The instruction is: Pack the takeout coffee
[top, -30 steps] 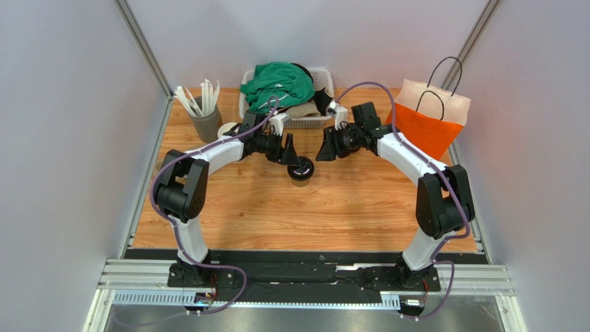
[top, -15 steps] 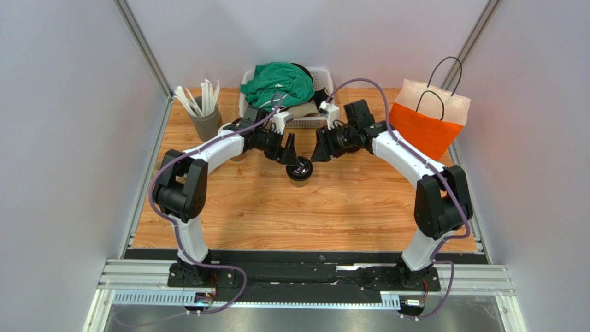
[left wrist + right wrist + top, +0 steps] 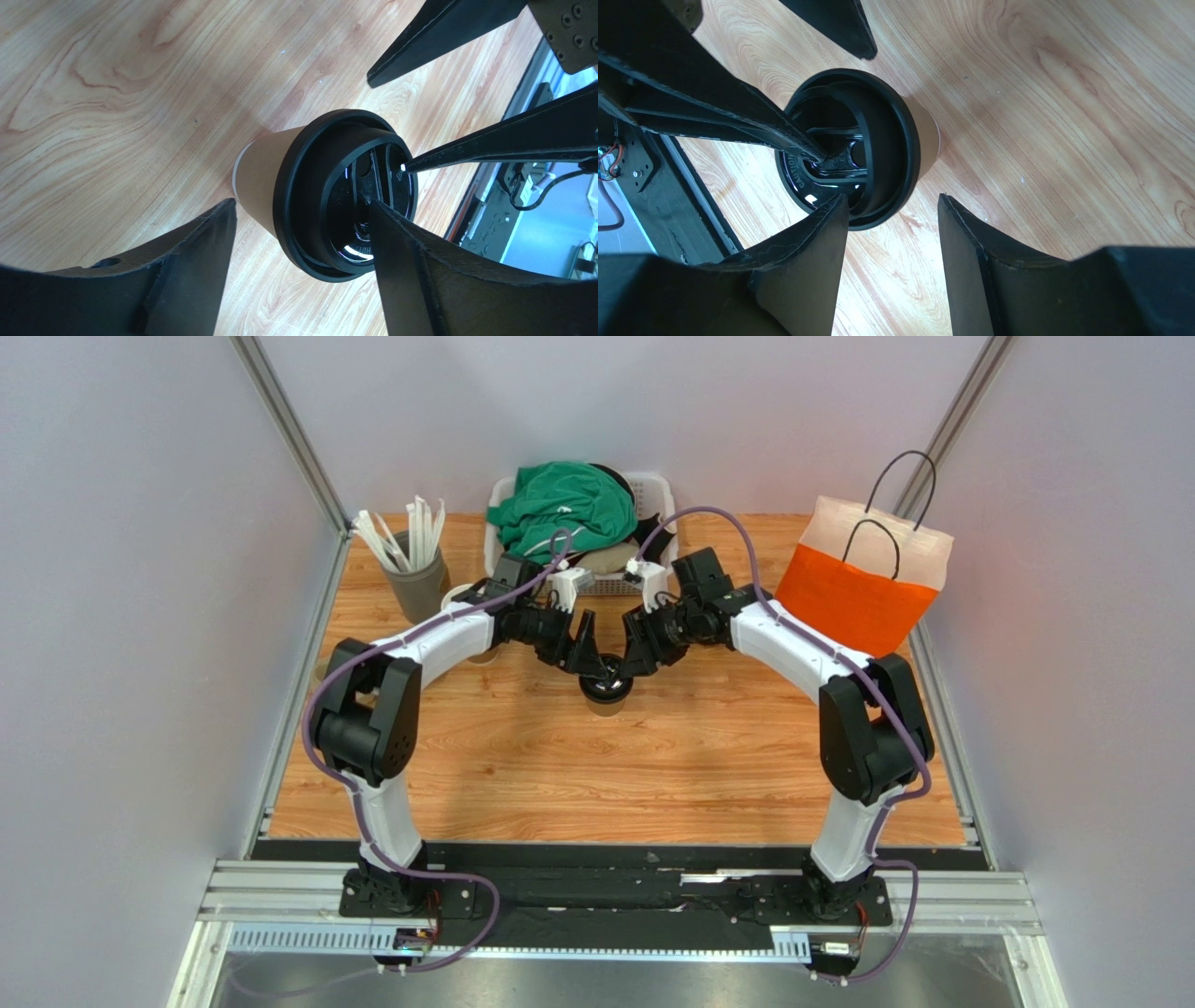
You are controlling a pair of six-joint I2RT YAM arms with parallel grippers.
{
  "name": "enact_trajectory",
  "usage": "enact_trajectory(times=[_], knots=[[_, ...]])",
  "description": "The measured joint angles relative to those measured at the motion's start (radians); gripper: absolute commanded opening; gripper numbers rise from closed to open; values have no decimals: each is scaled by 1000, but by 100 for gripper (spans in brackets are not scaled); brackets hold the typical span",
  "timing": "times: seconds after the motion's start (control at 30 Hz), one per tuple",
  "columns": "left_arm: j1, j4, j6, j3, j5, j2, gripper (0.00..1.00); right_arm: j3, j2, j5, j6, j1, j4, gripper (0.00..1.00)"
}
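The takeout coffee (image 3: 608, 683), a brown paper cup with a black lid, stands upright on the wooden table (image 3: 701, 756) between both grippers. My left gripper (image 3: 588, 646) hangs open just left of and above it. In the left wrist view the cup (image 3: 261, 175) sits between the spread fingers (image 3: 186, 262), one of them over the lid. My right gripper (image 3: 634, 650) is open just right of the cup. In the right wrist view the lid (image 3: 889, 140) lies under its left finger (image 3: 808, 262), and part of the lid and bare wood show between the fingers.
An orange and white paper bag (image 3: 863, 577) with black handles stands at the back right. A white basket (image 3: 648, 493) with green cloth sits at the back centre. A grey holder (image 3: 417, 591) of white sticks and a tan cup (image 3: 459, 601) stand at the back left.
My right gripper has moved left, closing in on the cup's lid. The left gripper has stayed near the cup, and the cup has not moved.
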Motion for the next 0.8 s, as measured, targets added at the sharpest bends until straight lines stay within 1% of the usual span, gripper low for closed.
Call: enact_trajectory(times=[0.13, 0.43, 0.67, 0.77, 0.8], knots=[[0, 2, -1, 0, 10, 0, 71, 0, 0, 5, -4, 14, 9, 45], [0, 21, -8, -8, 22, 0, 66, 0, 1, 3, -11, 27, 23, 37], [0, 33, -10, -9, 27, 5, 65, 0, 1, 16, -14, 34, 35, 36], [0, 38, -11, -9, 34, 8, 65, 0, 1, 19, -14, 35, 35, 39], [0, 40, -11, -10, 35, 9, 65, 0, 1, 19, -15, 35, 35, 41]])
